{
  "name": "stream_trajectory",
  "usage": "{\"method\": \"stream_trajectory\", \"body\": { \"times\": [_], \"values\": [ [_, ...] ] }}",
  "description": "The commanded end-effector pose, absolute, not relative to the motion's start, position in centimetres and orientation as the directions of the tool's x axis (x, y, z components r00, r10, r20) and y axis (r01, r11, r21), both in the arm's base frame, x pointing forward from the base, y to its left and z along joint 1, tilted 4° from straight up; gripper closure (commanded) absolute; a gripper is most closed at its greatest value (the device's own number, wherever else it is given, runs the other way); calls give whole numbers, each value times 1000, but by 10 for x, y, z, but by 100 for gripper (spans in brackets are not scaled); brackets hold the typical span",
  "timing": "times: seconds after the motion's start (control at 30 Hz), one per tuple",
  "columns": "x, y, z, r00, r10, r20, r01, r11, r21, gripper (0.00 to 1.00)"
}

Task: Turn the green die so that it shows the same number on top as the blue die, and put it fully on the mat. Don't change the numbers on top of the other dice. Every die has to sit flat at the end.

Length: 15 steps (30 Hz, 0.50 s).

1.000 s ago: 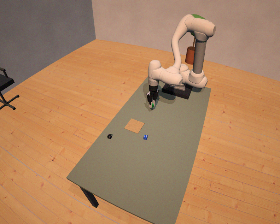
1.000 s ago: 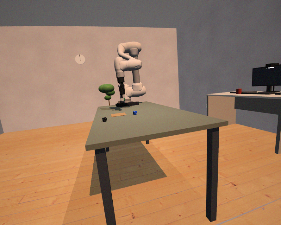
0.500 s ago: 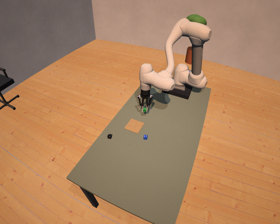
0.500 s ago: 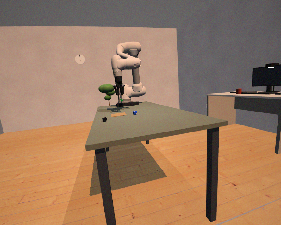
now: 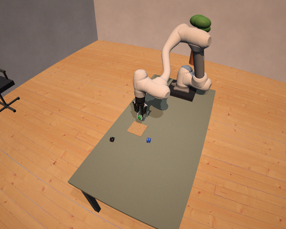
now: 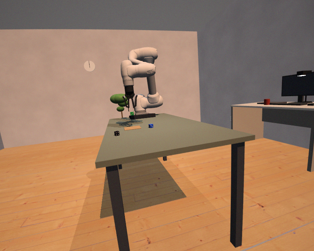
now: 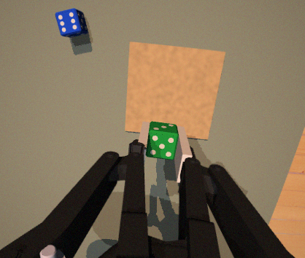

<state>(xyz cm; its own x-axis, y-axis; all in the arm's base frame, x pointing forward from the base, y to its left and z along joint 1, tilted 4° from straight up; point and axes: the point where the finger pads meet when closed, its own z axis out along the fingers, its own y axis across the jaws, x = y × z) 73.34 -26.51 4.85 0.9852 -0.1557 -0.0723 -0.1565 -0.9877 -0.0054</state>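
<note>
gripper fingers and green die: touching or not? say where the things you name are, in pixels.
Touching. The wrist view shows the green die [image 5: 139, 117] [image 6: 131, 113] [image 7: 163, 145] held between the gripper's [image 5: 139, 117] [image 6: 131, 114] [image 7: 163, 146] two light pads, its sides against them, and the top view shows it between the fingertips.
</note>
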Motion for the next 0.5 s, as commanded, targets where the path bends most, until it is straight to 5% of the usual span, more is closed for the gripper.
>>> {"method": "stream_trajectory", "body": {
  "times": [0.0, 0.47],
  "values": [
    [753, -277, 44, 949, -306, -77, -306, -952, 13, 76],
    [758, -281, 42, 934, -348, -77, -348, -937, 16, 76]
  ]
}}
